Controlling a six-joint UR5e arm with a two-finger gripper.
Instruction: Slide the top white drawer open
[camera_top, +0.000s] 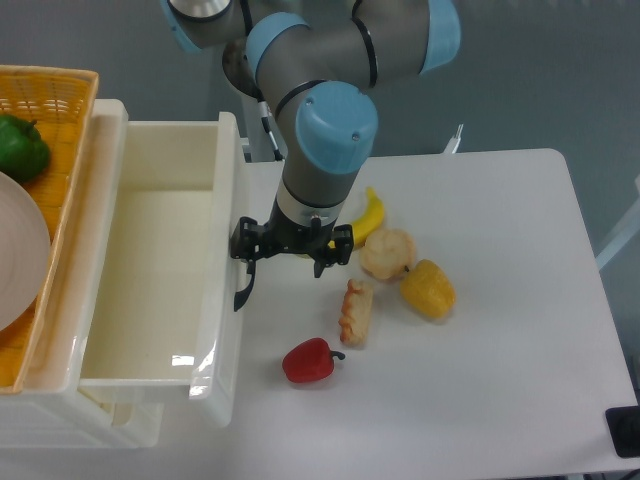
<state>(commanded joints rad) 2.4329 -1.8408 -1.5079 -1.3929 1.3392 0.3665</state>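
The top white drawer (150, 270) is a deep cream tray pulled out to the right from the cabinet on the left, and its inside is empty. Its front wall (228, 250) carries a black arched handle (241, 291). My gripper (287, 262) hangs just right of that front, pointing down with its fingers spread. The left finger (246, 250) sits right at the handle and seems hooked behind it. Nothing lies between the fingers.
On the table right of the gripper lie a banana (372, 214), a beige bun (387, 253), a yellow pepper (428, 289), a fried piece (355, 311) and a red pepper (308, 361). The orange wicker basket (55, 95) with a green pepper (20, 145) and a plate (15, 250) tops the cabinet.
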